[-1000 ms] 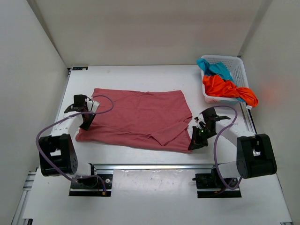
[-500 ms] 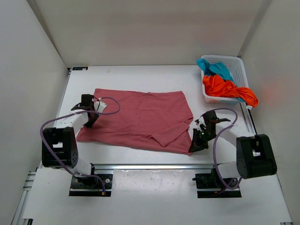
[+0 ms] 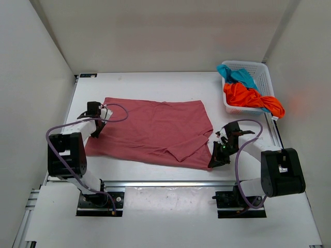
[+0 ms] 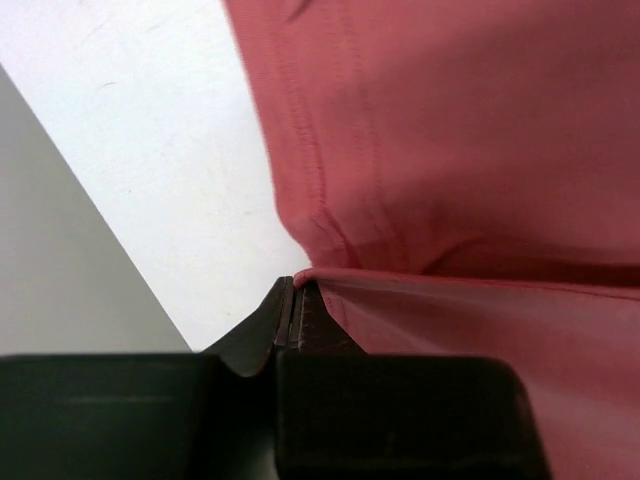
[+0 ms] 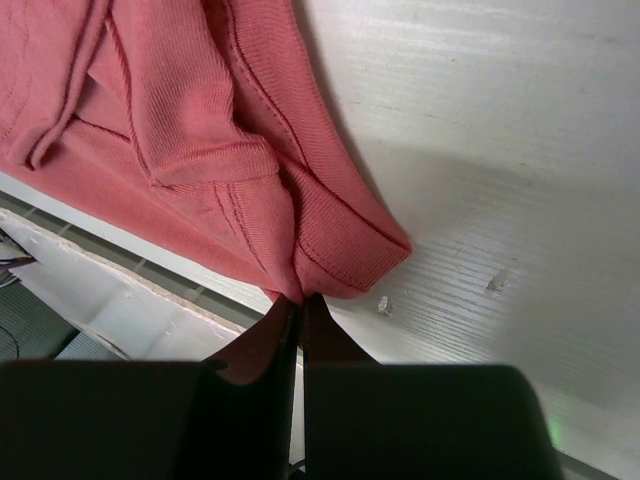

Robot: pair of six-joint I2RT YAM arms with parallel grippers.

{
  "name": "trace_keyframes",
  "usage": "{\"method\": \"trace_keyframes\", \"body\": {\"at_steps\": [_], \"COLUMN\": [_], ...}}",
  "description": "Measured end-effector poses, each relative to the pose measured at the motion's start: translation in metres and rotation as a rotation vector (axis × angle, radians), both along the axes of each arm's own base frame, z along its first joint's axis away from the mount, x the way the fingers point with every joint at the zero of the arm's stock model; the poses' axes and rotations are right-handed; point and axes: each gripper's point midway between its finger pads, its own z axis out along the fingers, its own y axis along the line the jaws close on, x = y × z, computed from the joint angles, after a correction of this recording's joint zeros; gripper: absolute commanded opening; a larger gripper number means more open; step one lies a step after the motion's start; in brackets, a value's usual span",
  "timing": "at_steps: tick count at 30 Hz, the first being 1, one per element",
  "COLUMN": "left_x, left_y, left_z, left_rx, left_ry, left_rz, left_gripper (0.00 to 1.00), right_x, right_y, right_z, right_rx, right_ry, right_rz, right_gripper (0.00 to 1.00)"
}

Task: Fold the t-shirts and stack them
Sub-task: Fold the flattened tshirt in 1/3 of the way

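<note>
While the pink t-shirt lay spread on the white table, both arms worked at its edges.

Pink t-shirt: mid-table, between the two arms, long side running left to right. Mostly flat. A loose flap was folded over near its near right part, with wrinkles around it.

Left gripper: at the shirt's left edge. In the left wrist view the jaws were pressed together with no gap, and a fold of the pink hem came out of the tips. The cloth just beyond rose into a small ridge. Recorded as clamped on the pink t-shirt.

Right gripper: at the shirt's near right corner. In the right wrist view the jaws were closed tight, and the stitched corner bunched right at the tips, lifted off the table. Recorded as pinching the pink t-shirt.

Other shirts: the orange t-shirt and the teal t-shirt sat crumpled in the white lattice basket at the table's far right. Orange spilled over the near rim; teal lay at the far left side of the basket. Both were apart from the pink one, and no gripper touched them.
</note>
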Motion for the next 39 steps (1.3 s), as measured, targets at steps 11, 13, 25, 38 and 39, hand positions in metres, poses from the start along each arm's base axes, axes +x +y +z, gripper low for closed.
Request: {"method": "trace_keyframes", "body": {"at_steps": [11, 13, 25, 38, 39], "left_x": [0.008, 0.003, -0.082, -0.079, -0.079], "left_y": [0.013, 0.021, 0.023, 0.016, 0.016], "left_z": [-0.003, -0.002, -0.017, -0.031, -0.031], "left_rx": [0.023, 0.020, -0.077, -0.026, -0.022], "left_ry": [-0.002, 0.005, 0.197, 0.314, 0.314], "left_rz": [0.081, 0.123, 0.275, 0.238, 0.234], "left_gripper": [0.51, 0.55, 0.57, 0.00, 0.00], "right_x": [0.001, 0.001, 0.002, 0.001, 0.001], "right_y": [0.002, 0.002, 0.002, 0.000, -0.001], "right_z": [0.002, 0.002, 0.001, 0.002, 0.003], "right_rx": [0.015, 0.015, 0.013, 0.002, 0.000], "right_ry": [-0.007, -0.006, -0.008, -0.011, -0.011], "right_rz": [0.000, 0.001, -0.001, -0.004, -0.010], "right_gripper": [0.00, 0.00, 0.00, 0.00, 0.00]}}
